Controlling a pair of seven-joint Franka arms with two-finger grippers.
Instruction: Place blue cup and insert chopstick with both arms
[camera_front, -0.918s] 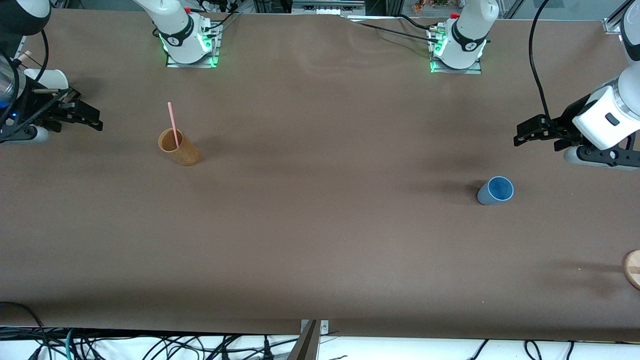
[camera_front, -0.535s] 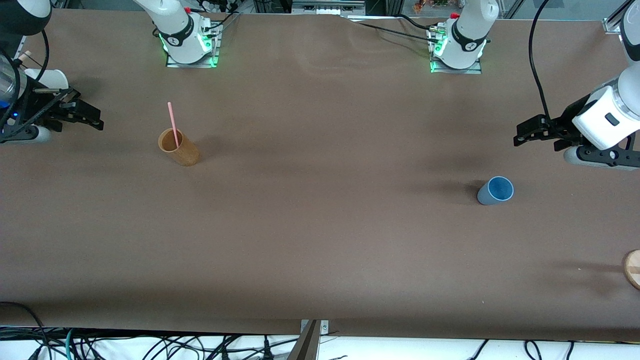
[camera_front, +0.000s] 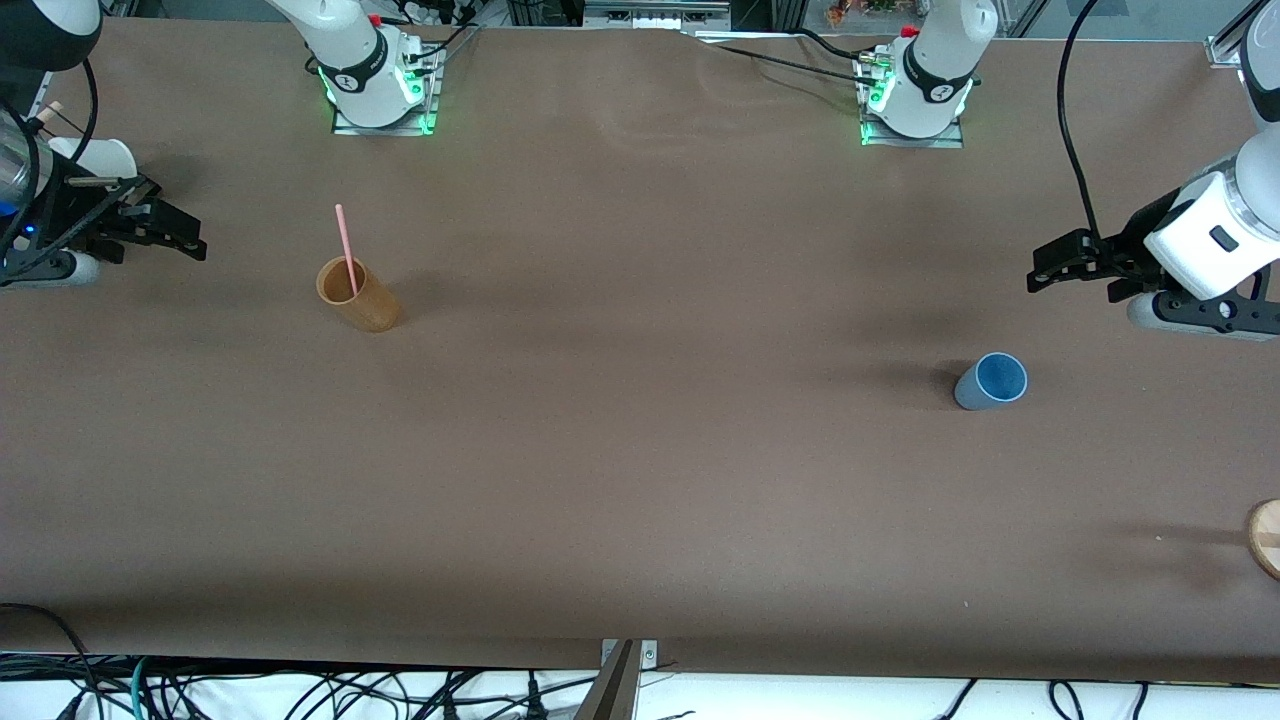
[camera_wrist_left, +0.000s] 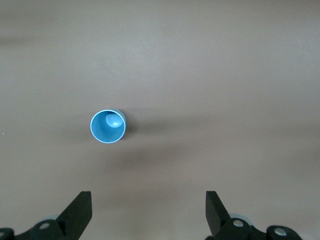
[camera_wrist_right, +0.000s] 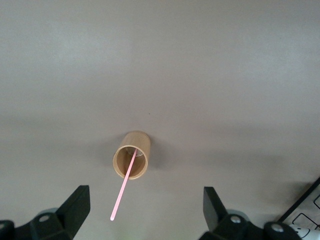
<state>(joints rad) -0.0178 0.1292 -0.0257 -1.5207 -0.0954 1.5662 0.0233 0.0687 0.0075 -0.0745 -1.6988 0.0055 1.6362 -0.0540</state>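
Cups number two in the front view: one blue cup and one brown cup; there is one chopstick and two grippers. Nearest the front camera, a round wooden piece shows partly at the desk edge toward the left arm's end. Farther from the camera, the blue cup stands upright on the desk toward that same end, its bright inside bare in the left wrist view. Farther still, toward the right arm's end, the brown cup stands upright with the chopstick leaning in it, the stick's upper end rising well above the rim. The left gripper hangs over bare desk near the blue cup, its fingers spread wide, holding and touching nothing. The right gripper hangs over the desk well apart from the brown cup, its fingers likewise wide apart and bare.
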